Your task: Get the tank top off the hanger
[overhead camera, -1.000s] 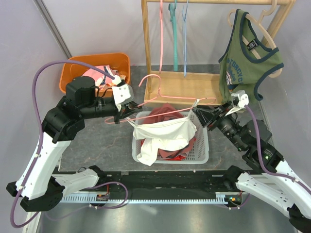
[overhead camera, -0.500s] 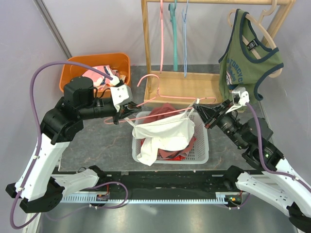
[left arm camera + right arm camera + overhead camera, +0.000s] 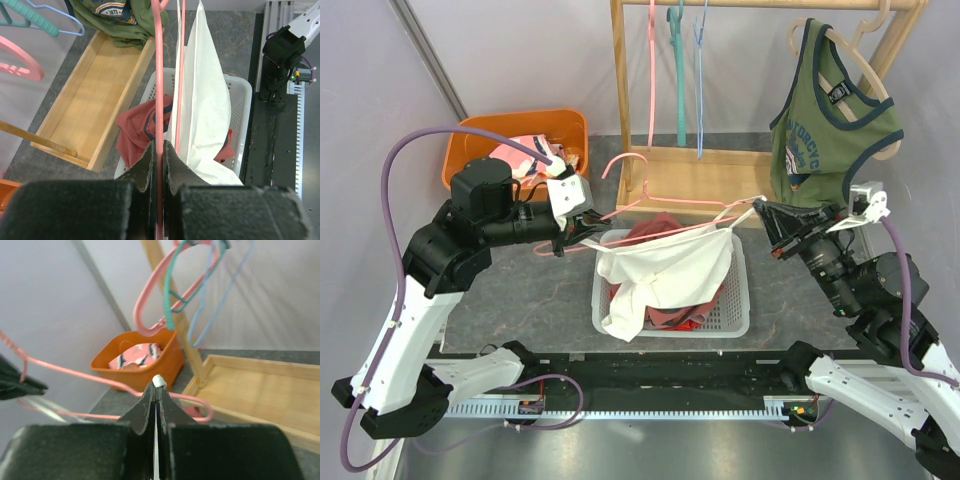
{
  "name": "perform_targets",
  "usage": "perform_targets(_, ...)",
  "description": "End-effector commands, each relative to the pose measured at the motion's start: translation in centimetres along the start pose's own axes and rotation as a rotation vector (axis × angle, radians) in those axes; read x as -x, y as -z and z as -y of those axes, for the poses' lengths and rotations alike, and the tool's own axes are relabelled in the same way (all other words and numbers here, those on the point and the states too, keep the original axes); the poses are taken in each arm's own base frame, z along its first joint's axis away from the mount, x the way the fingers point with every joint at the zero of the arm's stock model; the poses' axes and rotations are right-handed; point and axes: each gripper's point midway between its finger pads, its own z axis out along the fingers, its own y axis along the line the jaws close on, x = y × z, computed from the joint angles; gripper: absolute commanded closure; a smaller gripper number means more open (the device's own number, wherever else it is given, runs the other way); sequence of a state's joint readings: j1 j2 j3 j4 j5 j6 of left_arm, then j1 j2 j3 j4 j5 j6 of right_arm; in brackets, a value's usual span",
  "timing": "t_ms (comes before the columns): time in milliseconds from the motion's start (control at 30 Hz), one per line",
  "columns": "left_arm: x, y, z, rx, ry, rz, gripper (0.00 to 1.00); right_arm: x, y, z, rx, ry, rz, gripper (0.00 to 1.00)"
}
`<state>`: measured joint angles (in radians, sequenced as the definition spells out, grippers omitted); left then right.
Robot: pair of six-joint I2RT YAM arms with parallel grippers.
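Observation:
A white tank top (image 3: 670, 270) hangs from a pink wire hanger (image 3: 660, 203) above a white basket (image 3: 735, 318). My left gripper (image 3: 582, 228) is shut on the hanger's left end; in the left wrist view the pink wire (image 3: 160, 75) runs straight between the closed fingers (image 3: 150, 160), with the white cloth (image 3: 205, 100) to its right. My right gripper (image 3: 763, 207) is shut on the tank top's right strap, and the cloth is stretched taut toward it. In the right wrist view a bit of white strap (image 3: 158, 380) pokes out at the gripper's (image 3: 157, 386) tips, with the hanger (image 3: 75, 374) behind.
The basket holds red garments (image 3: 655, 232). An orange bin (image 3: 510, 130) with pink clothes stands at the back left. A wooden rack (image 3: 700, 180) behind carries pink (image 3: 651, 70), teal (image 3: 678, 70) and blue hangers, and a green tank top (image 3: 830, 110) hangs at its right.
My right gripper closed on the strap and drew back to the right and upward, pulling the tank top's right side taut. The left gripper kept its hold on the hanger almost in place.

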<state>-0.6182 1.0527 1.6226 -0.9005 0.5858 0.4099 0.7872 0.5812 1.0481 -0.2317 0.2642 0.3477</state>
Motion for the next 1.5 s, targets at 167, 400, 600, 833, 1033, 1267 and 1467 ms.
perform_targets(167, 1.6, 1.1, 0.7, -0.022, -0.083, 0.059, 0.98, 3.0, 1.5, 6.9, -0.403, 0.078, 0.084, 1.00)
perform_targets(400, 3.0, 1.8, 0.3, 0.005, -0.116, 0.084, 0.98, -0.4, 1.9, 7.6, -0.412, 0.116, -0.049, 1.00)
perform_targets(600, 4.1, 1.3, -0.3, -0.007, -0.129, 0.097, 0.98, -2.6, 3.4, 5.7, -0.263, 0.143, -0.187, 0.67)
perform_targets(833, 4.8, -0.8, -1.3, -0.045, -0.116, 0.092, 0.98, 4.3, 8.0, 5.0, -0.252, 0.129, -0.074, 0.30)
perform_targets(1033, 3.5, -3.2, -0.5, -0.137, -0.109, 0.025, 0.98, 8.7, 8.3, 2.4, -0.136, 0.183, 0.004, 0.31)
perform_targets(1267, 1.7, -3.9, 0.7, -0.174, -0.163, -0.050, 0.98, 4.8, 2.3, -3.7, 0.179, 0.335, -0.178, 0.36)
perform_targets(1467, 0.5, -4.0, 1.4, -0.200, -0.214, -0.104, 0.98, 2.4, 1.1, -7.2, 0.409, 0.408, -0.248, 0.34)
